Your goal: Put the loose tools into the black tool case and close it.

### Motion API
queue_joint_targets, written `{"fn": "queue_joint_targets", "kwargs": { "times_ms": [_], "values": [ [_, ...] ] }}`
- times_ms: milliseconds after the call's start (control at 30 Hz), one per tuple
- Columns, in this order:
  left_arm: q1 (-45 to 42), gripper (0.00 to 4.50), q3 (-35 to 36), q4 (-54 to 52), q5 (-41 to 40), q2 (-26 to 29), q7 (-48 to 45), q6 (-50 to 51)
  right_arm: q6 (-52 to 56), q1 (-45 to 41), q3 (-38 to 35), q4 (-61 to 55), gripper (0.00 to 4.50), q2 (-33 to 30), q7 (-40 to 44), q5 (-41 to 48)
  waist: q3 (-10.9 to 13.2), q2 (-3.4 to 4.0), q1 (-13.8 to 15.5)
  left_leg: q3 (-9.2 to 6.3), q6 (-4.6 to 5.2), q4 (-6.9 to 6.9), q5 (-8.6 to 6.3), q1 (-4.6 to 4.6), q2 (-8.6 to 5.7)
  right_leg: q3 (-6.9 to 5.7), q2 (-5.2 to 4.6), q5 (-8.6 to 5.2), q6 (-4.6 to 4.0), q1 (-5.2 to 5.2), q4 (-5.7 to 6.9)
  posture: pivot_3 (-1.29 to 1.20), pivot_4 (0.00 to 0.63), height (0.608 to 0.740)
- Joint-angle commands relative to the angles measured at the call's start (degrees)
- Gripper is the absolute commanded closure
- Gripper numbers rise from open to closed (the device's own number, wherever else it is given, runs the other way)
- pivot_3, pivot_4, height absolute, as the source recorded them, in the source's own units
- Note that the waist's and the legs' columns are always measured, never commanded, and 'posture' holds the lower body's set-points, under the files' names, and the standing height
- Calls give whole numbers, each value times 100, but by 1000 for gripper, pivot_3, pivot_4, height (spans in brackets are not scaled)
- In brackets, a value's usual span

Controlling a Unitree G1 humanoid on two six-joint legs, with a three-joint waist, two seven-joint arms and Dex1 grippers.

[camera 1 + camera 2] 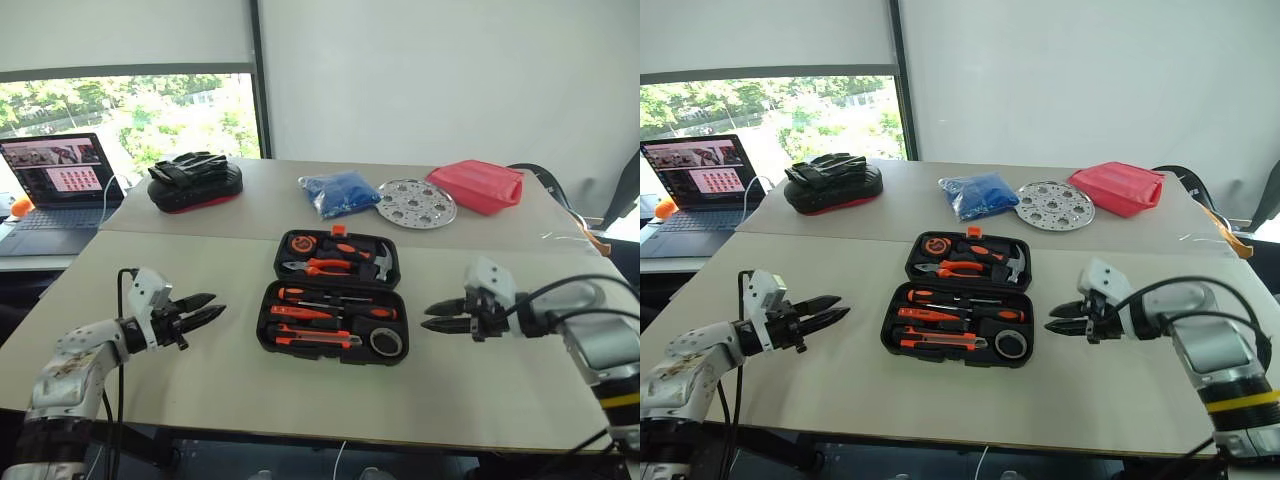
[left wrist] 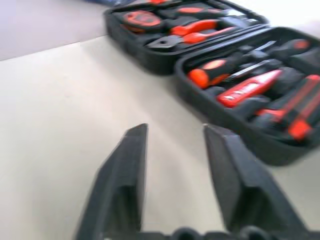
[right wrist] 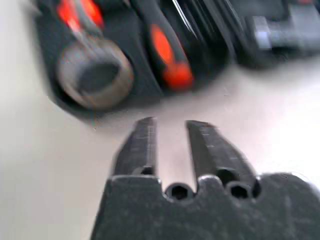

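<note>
Black tool case [image 1: 333, 297] lies open flat mid-surface [image 1: 230, 390], both halves up, far half with orange latch [image 1: 338, 230] at its far edge. Near half holds the tools in slots: screwdrivers [image 1: 330, 297], slim orange tester [image 1: 300, 312], utility knife [image 1: 318, 338] along the near edge, grey tape roll [image 1: 385, 342] at the near right corner. Far half holds an orange tape measure [image 1: 299, 243], pliers [image 1: 318, 266] and a small hammer [image 1: 382, 261]. No brand or label readable on case or tools; tester shows faint marks in the left wrist view, too blurred to read. Left gripper [image 1: 208, 309] hovers left of the case, apart from it, fingers [image 2: 125, 170] a little spread, holding nothing. Right gripper [image 1: 438, 316] hovers right of the case near the tape roll corner, not touching, fingers [image 3: 142, 145] narrowly parted, empty. Far surface: black-and-red padded bag [image 1: 196, 186] with gloves on top, blue bag [image 1: 339, 192], perforated silver disc [image 1: 416, 202], red pouch [image 1: 479, 185]. Open laptop [image 1: 55, 190] at far left, screen text too small to read.
</note>
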Motion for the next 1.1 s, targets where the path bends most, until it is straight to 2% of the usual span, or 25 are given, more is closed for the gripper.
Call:
{"fn": "queue_joint_targets", "kwargs": {
  "times_ms": [33, 167, 333, 567, 800, 1100],
  "values": [
    [-333, 4413, -250, 97, 369, -230, 434, -131, -834, -85, -274, 264, 4500, 360, -822, -287, 0, 0, -47, 6, -2, 0, 1, 0, 0, 8, 0, 1, -1, -6, 10, 0, 150, 740],
    [-702, 4413, -567, 280, 671, -587, 737, -113, -1208, -221, -90, 678, 4500, 797, -1329, -561, 0, 0, -59, 4, -5, -1, 3, 4, 0, 11, 2, 2, -3, -6, 19, 0, 150, 740],
    [-926, 4413, -903, 367, 997, -690, 991, 258, -1260, -357, 78, 795, 4500, 1155, -1609, -772, 0, 0, -66, 3, -6, -1, 3, 5, -2, 11, 1, 2, -2, -4, 19, 0, 150, 740],
    [-786, 4413, -1117, -109, 738, -692, 384, 649, -1323, -238, 181, 326, 4500, 1404, -1638, -801, 0, 0, -59, 0, -6, -2, 3, 2, -3, 9, 1, 2, -2, -5, 19, 0, 150, 740],
    [-235, 4413, -1217, -830, 625, -382, -117, 819, -1047, 391, 395, -824, 4500, 1191, -1410, -883, 0, 1, -76, -1, -5, -14, 2, 2, -1, 7, 1, 2, -2, -8, 15, 0, 150, 740],
    [893, 4413, -873, -2184, 294, -89, -29, 1299, -445, 1293, 126, -1864, 4500, 932, -1356, -644, 0, 1, -85, 0, -4, -12, 2, 12, 1, 10, 1, 1, -2, 3, 8, 0, 150, 740]
  ]
}}
